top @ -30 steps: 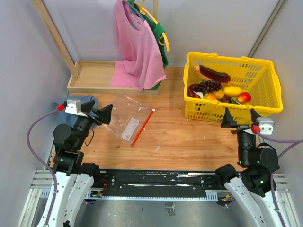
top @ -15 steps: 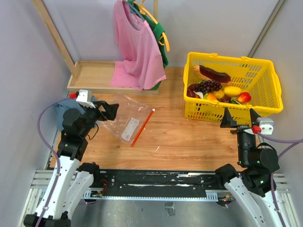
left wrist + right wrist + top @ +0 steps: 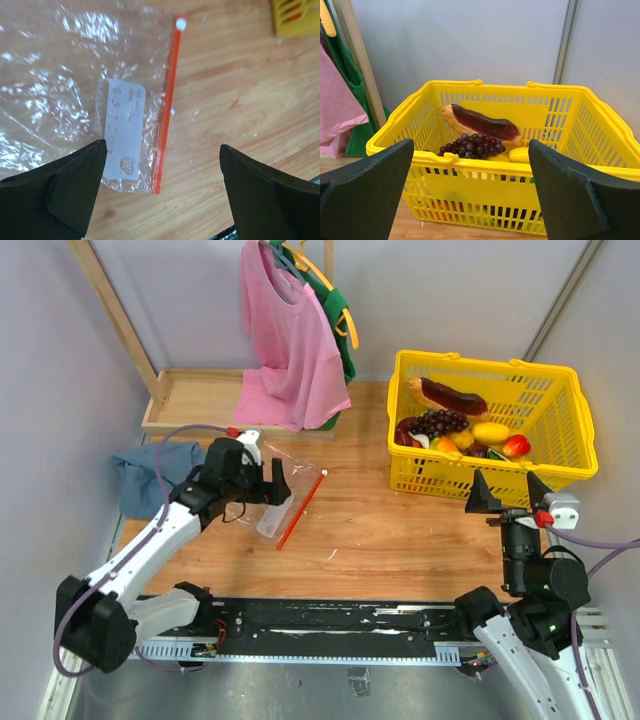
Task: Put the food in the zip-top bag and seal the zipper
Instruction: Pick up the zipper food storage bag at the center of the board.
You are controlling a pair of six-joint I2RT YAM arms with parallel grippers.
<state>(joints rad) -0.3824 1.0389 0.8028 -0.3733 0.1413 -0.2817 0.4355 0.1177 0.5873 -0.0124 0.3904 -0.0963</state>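
Note:
The clear zip-top bag (image 3: 300, 478) lies flat on the wooden table, with a white label (image 3: 123, 127) and the red zipper (image 3: 300, 510) along its right edge. The zipper (image 3: 167, 100) ends in a white slider tip (image 3: 180, 22) at the far end. My left gripper (image 3: 270, 483) hovers over the bag, open and empty; in the left wrist view the left gripper (image 3: 162, 146) straddles the bag's near corner. The food (image 3: 455, 420), grapes (image 3: 472, 145), a long dark-red piece (image 3: 482, 122) and other fruit, sits in the yellow basket (image 3: 490, 365). My right gripper (image 3: 507, 490) stands open in front of the basket (image 3: 485, 86).
A pink shirt (image 3: 290, 340) and a green garment (image 3: 343, 315) hang from a wooden rack at the back. A wooden tray (image 3: 195, 400) lies at the back left. A blue cloth (image 3: 150, 468) lies bunched at the table's left edge.
My left arm has reached from the left edge rightward and forward, its open gripper now over the bag. The right arm, bag and basket have not moved.

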